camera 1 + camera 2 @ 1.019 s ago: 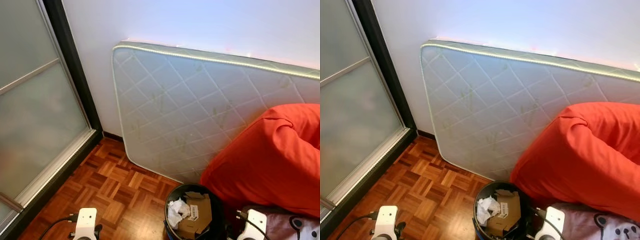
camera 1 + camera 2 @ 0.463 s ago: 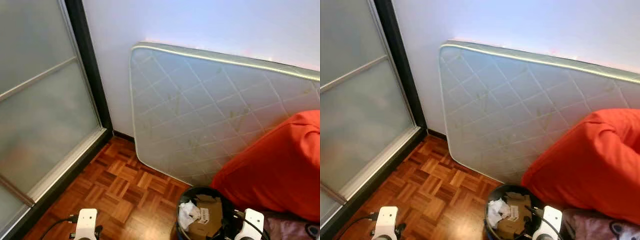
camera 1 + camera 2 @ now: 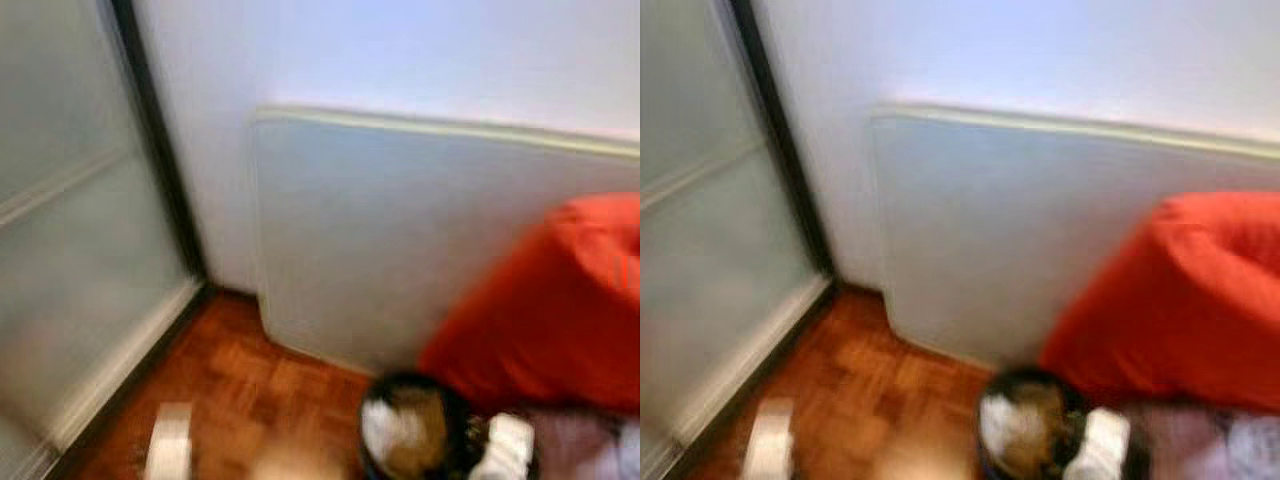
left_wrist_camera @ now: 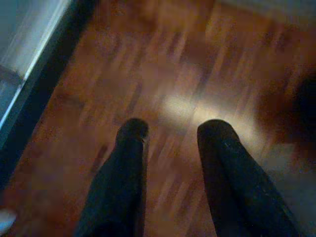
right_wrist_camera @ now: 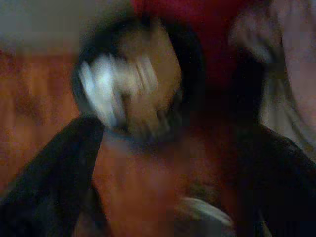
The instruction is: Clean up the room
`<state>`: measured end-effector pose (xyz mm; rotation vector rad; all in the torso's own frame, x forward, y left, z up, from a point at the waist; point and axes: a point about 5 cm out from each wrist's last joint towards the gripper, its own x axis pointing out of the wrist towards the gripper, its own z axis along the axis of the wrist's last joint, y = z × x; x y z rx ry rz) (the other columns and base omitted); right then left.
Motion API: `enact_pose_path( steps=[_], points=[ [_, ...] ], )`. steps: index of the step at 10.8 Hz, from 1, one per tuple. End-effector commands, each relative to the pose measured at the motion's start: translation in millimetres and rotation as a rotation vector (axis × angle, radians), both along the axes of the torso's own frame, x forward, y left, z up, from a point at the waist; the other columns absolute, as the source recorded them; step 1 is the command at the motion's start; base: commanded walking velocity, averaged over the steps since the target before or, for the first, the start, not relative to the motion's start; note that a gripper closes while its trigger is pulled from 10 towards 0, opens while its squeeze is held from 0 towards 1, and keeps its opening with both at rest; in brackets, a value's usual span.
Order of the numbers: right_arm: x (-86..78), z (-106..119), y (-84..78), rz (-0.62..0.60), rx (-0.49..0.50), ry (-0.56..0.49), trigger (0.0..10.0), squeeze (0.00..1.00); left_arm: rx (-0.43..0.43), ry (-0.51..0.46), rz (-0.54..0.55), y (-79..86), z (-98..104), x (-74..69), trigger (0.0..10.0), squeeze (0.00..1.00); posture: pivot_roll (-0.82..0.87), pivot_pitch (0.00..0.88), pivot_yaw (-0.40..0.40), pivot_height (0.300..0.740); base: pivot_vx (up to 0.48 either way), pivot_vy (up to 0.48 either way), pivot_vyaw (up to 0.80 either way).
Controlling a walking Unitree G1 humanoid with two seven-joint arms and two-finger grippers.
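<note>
Leaning against the far wall, a pale mattress [image 3: 420, 240] stands behind a red beanbag [image 3: 560, 310] on the right, with a black bin [image 3: 412, 440] of paper and cardboard near its foot; blur hides any writing. The left gripper [image 4: 170, 133] hangs over parquet floor [image 4: 148, 74], fingers apart and empty, while the right gripper [image 5: 163, 163] is spread open above the bin.

Left black two-fingered tool [image 4: 170, 136] hangs low with fingers parted; right black two-fingered tool [image 5: 163, 163] likewise spread wide, both blurred.
</note>
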<state>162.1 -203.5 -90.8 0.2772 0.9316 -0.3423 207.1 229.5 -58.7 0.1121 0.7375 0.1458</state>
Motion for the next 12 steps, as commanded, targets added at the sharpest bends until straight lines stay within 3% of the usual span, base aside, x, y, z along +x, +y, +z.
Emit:
enact_pose_path(
  steps=[1,10,12],
  points=[
    [19.6,9.9,-5.3,0.003,-0.022,-0.056,10.0,0.0,-0.007,0.074,0.007,0.2,-12.3,-21.3,10.0,0.0,0.15,0.0,0.001,0.74,0.0,0.0,0.0],
    [18.1,8.9,-5.8,0.014,-0.023,-0.038,10.0,0.0,-0.015,0.071,-0.003,-4.4,-12.7,-19.9,10.0,0.0,0.15,0.0,-0.007,0.74,0.0,0.0,-0.79],
    [17.8,8.3,-3.1,0.018,-0.017,-0.036,10.0,0.0,0.02,0.086,-0.039,-3.3,-12.5,-19.6,10.0,0.0,0.15,0.0,-0.003,0.74,0.0,-0.137,-0.79]
  ],
)
